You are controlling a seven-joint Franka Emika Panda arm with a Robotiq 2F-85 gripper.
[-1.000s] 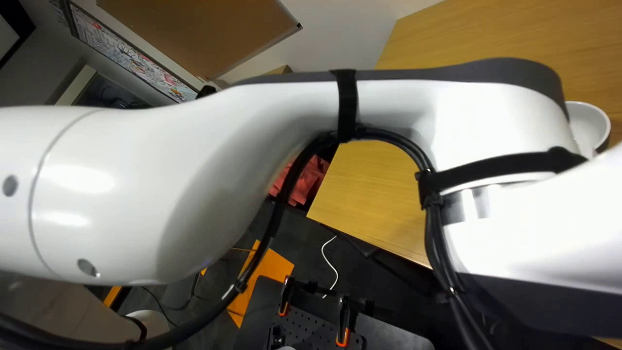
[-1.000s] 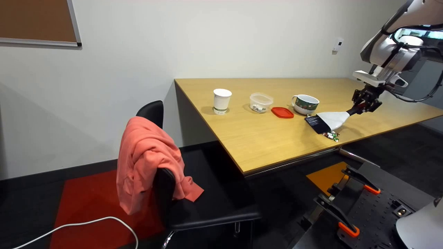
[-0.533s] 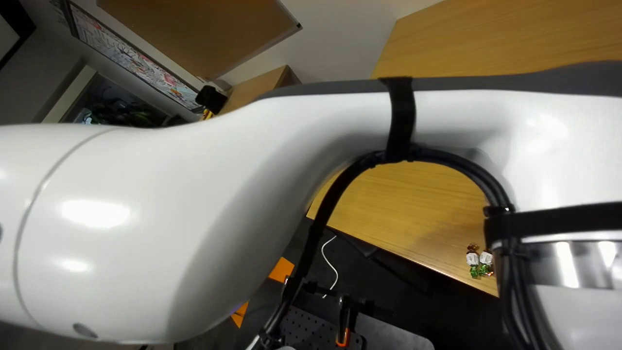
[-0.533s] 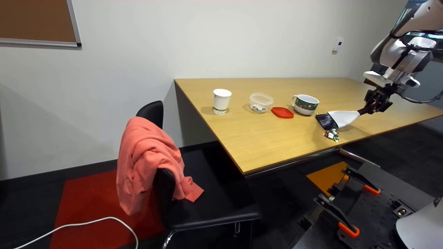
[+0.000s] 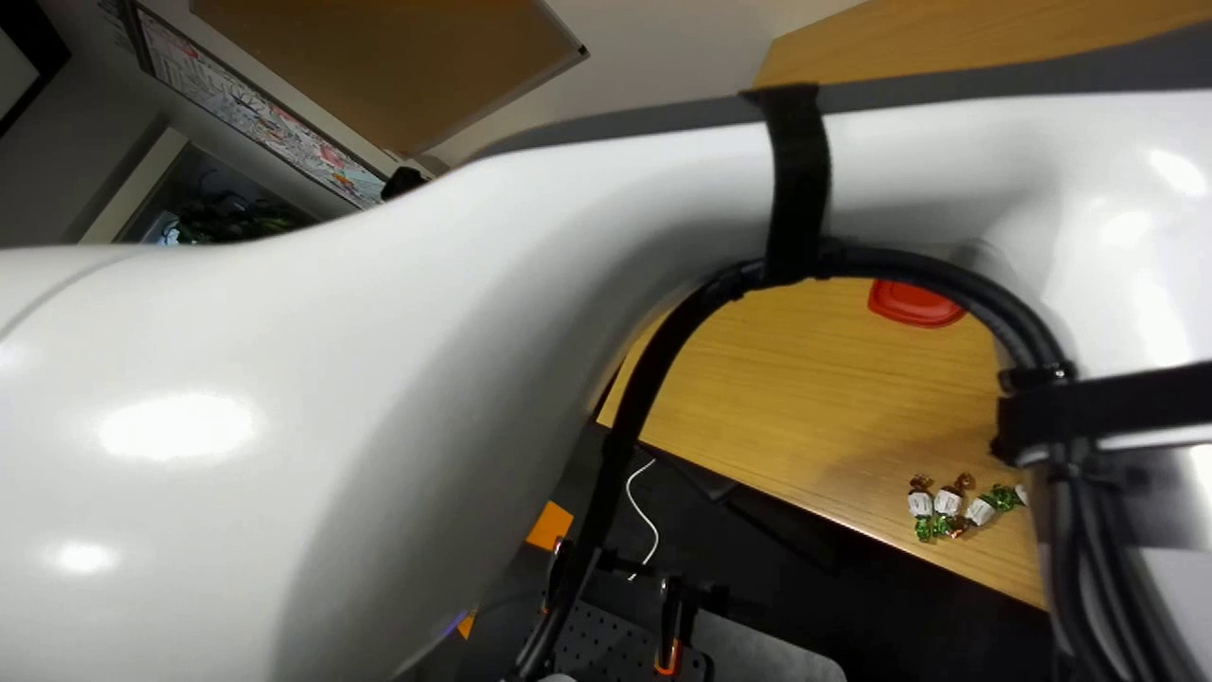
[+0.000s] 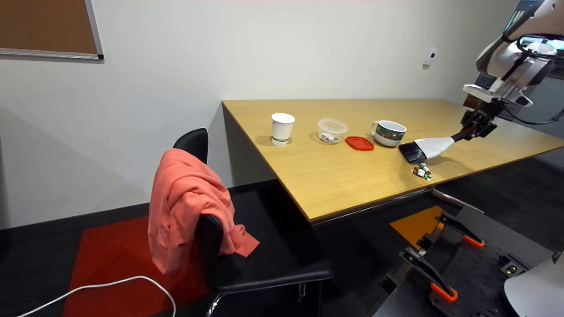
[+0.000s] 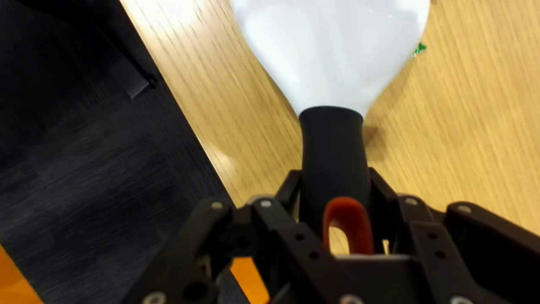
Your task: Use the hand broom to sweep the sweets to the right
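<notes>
Your hand broom (image 6: 434, 147) slants over the table (image 6: 335, 176) with its black bristles (image 6: 413, 152) just beside the wrapped sweets (image 6: 421, 171) near the edge, its handle (image 7: 333, 143) clamped in your gripper (image 7: 335, 185), while the mug (image 6: 388, 133) stands near the bristle tips and the red lid (image 6: 359, 143) lies beside the mug.

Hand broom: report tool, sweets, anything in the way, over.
Tool shut on the black handle of the hand broom. Wrapped sweets clustered near the edge of the wooden table. Green-banded mug close to the bristles, possibly in the way; contact unclear.
</notes>
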